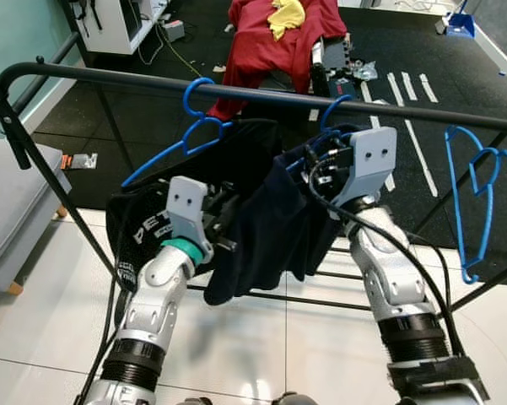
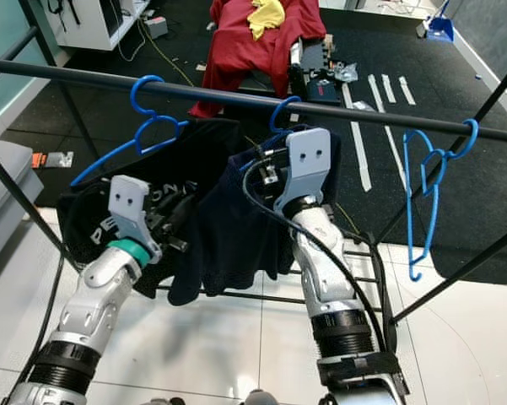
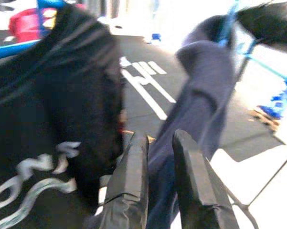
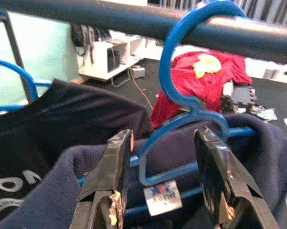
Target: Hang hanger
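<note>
A: What did the hanger (image 4: 191,119) look like?
B: It was bright blue plastic with a round hook. The hook sat over the black rail (image 1: 261,91) near the frame's middle, and a navy garment (image 1: 270,228) with a small white neck label (image 4: 162,198) was draped on its shoulders.

A: And the right gripper (image 4: 164,191)?
B: Its two black fingers stood spread wide, one on either side of the hanger's neck just below the rail. They were open, and the pads showed wear.

A: The left gripper (image 3: 157,186)?
B: Lower left of centre, pushed in among the cloth. Its fingers lay nearly together with a thin gap, and navy cloth was visible between them. The wrist picture was blurred.

A: What else hung there?
B: A second blue hanger (image 1: 198,126) to the left carried a black shirt (image 1: 152,219) with white lettering. A bare blue hanger (image 1: 477,194) hung at the right end.

A: Behind the rack?
B: A red cloth (image 1: 270,42) with a yellow piece (image 1: 288,15) on top, at the upper centre, over dark flooring.
</note>
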